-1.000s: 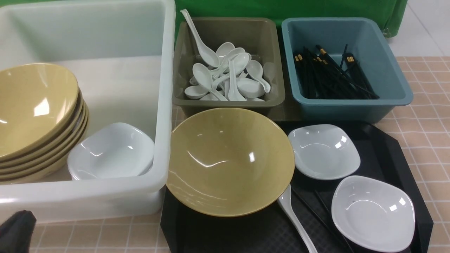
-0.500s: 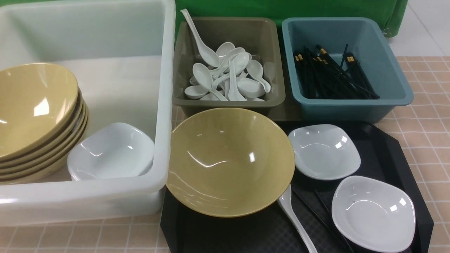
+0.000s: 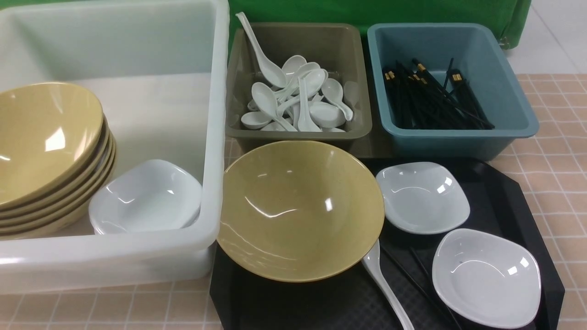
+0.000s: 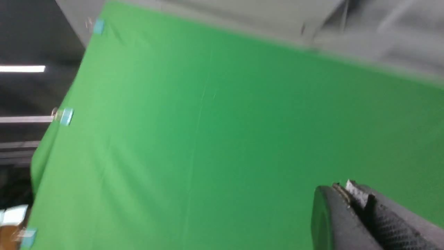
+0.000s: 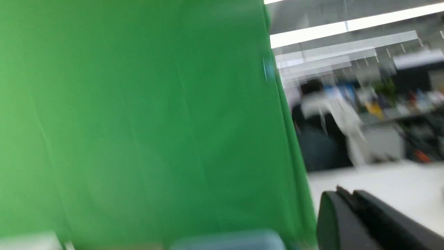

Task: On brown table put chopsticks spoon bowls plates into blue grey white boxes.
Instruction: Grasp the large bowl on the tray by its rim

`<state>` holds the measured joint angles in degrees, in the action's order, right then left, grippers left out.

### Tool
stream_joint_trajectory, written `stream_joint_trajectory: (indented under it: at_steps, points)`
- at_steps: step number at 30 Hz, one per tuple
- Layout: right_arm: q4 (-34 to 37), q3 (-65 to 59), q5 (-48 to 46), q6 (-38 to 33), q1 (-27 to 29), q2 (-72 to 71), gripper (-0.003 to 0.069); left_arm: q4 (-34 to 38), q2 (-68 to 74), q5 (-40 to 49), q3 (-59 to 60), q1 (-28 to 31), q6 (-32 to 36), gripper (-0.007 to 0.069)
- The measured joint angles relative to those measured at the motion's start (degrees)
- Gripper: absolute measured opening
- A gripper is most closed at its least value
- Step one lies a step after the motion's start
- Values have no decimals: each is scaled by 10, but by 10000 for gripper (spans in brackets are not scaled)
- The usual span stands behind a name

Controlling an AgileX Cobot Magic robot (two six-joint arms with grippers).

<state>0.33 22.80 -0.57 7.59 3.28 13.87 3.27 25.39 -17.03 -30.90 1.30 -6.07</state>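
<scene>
Front view, centre and lower right: a black tray [image 3: 298, 302] on the brown table [image 3: 564, 151] carries what is left to sort: one yellow bowl [image 3: 298, 211], two white plates [image 3: 422, 197] [image 3: 486, 277], a spoon [image 3: 385, 284] and a pair of chopsticks [image 3: 419, 279].

Left: the white box [image 3: 215, 137] holds stacked bowls [image 3: 46, 146] and a plate [image 3: 146, 197]. Upper centre: the grey box [image 3: 298, 134] holds spoons. Upper right: the blue box [image 3: 458, 137] holds chopsticks.

Neither arm appears in the front view. In the wrist views the left gripper [image 4: 347, 189] and right gripper [image 5: 345, 194] face a green cloth [image 4: 208, 139], jaws seemingly pressed together and holding nothing.

Likely hazards: the spoon's scoop is tucked under the bowl's rim, so pulling the spoon first may tip or drag the bowl. The chopsticks lie flat, thin and close to the lower plate, so a pinch may miss them or nudge that plate. The glossy bowl may slip from a rim grasp.
</scene>
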Motion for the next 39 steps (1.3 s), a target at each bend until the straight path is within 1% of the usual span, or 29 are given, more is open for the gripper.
stream_joint_trajectory:
  at_steps: [2, 3, 4, 5, 6, 8, 9, 10, 11, 12, 13, 17, 18, 20, 21, 22, 25, 27, 28, 29, 31, 35, 37, 39]
  points:
    - [0, 29, -79, -54, 0, 31, 68, -7, 63, 45, -22, -3, -1, -8]
    - [0, 34, -94, -59, 0, 36, 68, -7, 70, 53, -28, -5, -2, -8]
    - [0, 47, -133, -90, 0, 53, 68, -9, 117, 126, -56, -14, -17, -8]
    - [0, 54, -164, -108, 0, 63, 68, -9, 149, 170, -74, -22, -26, -8]
    - [0, 58, -189, -119, 0, 74, 68, -9, 193, 252, -110, -38, -35, -8]
    - [0, 61, -232, -134, 0, 92, 68, -9, 242, 352, -158, -68, -31, -8]
    - [0, 61, -232, -136, 0, 92, 68, -10, 253, 362, -163, -71, -29, -8]
    - [0, 62, -271, -148, 0, 112, 68, -8, 293, 422, -196, -99, -12, -8]
    - [0, 62, -281, -150, 0, 118, 68, -6, 304, 436, -210, -112, -7, -8]
    - [0, 62, -312, -154, 0, 145, 68, 7, 340, 477, -238, -144, 13, -8]
    - [0, 62, -332, -155, -2, 166, 68, 27, 375, 500, -263, -178, 28, -8]
    - [2, 62, -340, -156, -29, 224, 68, 63, 470, 531, -318, -259, 50, -8]
    - [3, 62, -340, -156, -31, 227, 68, 63, 475, 532, -321, -263, 50, -8]
    - [9, 62, -340, -156, -65, 264, 68, 69, 539, 556, -358, -306, 55, -8]
    - [11, 60, -340, -156, -81, 278, 68, 69, 564, 565, -370, -318, 56, -8]
    - [11, 60, -340, -156, -87, 281, 68, 69, 569, 565, -370, -318, 56, -8]
    - [14, 49, -330, -156, -137, 315, 68, 65, 649, 598, -415, -354, 57, -8]
    - [15, 48, -327, -156, -152, 321, 68, 65, 676, 606, -427, -364, 57, -8]
    - [15, 47, -316, -156, -170, 325, 68, 62, 710, 615, -447, -382, 57, -8]
    - [15, 47, -316, -156, -171, 325, 68, 62, 718, 616, -449, -384, 57, -8]
    - [15, 47, -308, -156, -187, 325, 68, 55, 765, 620, -474, -406, 57, -8]
    - [15, 47, -306, -156, -189, 325, 68, 55, 810, 620, -496, -424, 61, -8]
    - [15, 47, -305, -154, -189, 325, 68, 78, 835, 620, -504, -437, 61, -8]
    - [15, 46, -297, -148, -189, 326, 68, 105, 848, 621, -510, -454, 88, -7]
